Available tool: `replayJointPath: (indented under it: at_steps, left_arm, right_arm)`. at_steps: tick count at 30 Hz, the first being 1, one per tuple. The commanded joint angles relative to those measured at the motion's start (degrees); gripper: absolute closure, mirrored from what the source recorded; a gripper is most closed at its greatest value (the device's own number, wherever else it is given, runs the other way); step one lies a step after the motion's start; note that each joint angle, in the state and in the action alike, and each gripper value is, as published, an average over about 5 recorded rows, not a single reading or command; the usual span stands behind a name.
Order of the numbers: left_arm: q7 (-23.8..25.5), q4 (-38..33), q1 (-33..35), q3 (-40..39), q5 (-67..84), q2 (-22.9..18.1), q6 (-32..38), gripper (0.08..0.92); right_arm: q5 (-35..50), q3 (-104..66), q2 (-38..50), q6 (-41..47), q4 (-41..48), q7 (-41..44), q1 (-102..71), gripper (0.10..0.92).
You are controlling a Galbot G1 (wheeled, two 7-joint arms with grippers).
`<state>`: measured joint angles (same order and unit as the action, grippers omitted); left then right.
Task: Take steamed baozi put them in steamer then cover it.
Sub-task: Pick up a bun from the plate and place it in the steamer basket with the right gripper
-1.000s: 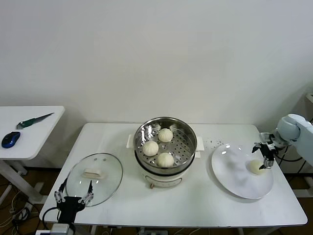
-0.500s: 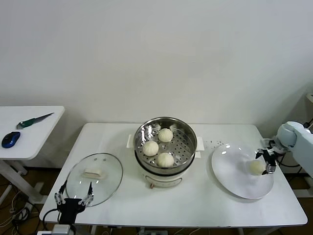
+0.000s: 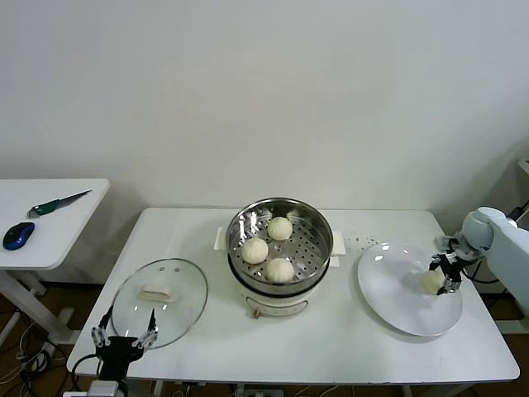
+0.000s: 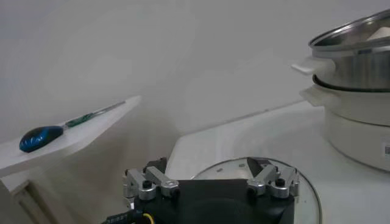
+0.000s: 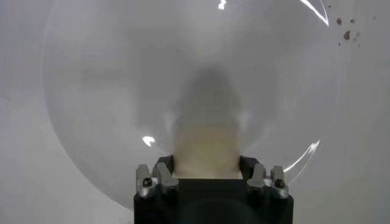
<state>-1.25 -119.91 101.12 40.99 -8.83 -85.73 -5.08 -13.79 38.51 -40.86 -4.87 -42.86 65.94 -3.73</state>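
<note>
While three steamed baozi (image 3: 266,246) already sit in the steamer (image 3: 280,219) at the table's centre, the fourth baozi (image 3: 432,281) lies at about 3 o'clock on the white plate (image 3: 397,310), which explains why the right gripper (image 3: 441,278) has dropped there: its jaws bracket the bun closely, just closing on it for lifting. The glass cover (image 3: 160,299) rests flat at 9 o'clock from the steamer, parked until the basket is full. Beside its near edge the left gripper (image 3: 124,337) waits with fingers spread, holding nothing
</note>
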Motion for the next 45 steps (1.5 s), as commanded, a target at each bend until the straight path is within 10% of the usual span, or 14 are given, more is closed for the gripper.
replayJointPath:
  at_steps: [1, 28, 45]
  left_arm:
    - [0.00, -0.14, 0.07, -0.15, 0.02, 0.10, 0.07, 0.177]
    - [0.75, -2.40, 1.18, -4.29, -0.73, 1.46, 1.31, 0.177]
    - [1.24, -2.29, 0.55, -4.05, 0.22, 2.13, 2.02, 0.177]
  right_arm:
    - [2.71, 3.47, 0.60, 0.55, -1.21, 0.13, 3.40, 0.355]
    - [64.85, 61.10, -20.08, 19.87, -22.45, -5.86, 57.99, 0.361]
    - [63.39, 61.93, -27.50, 24.89, -28.73, -14.57, 48.89, 0.346]
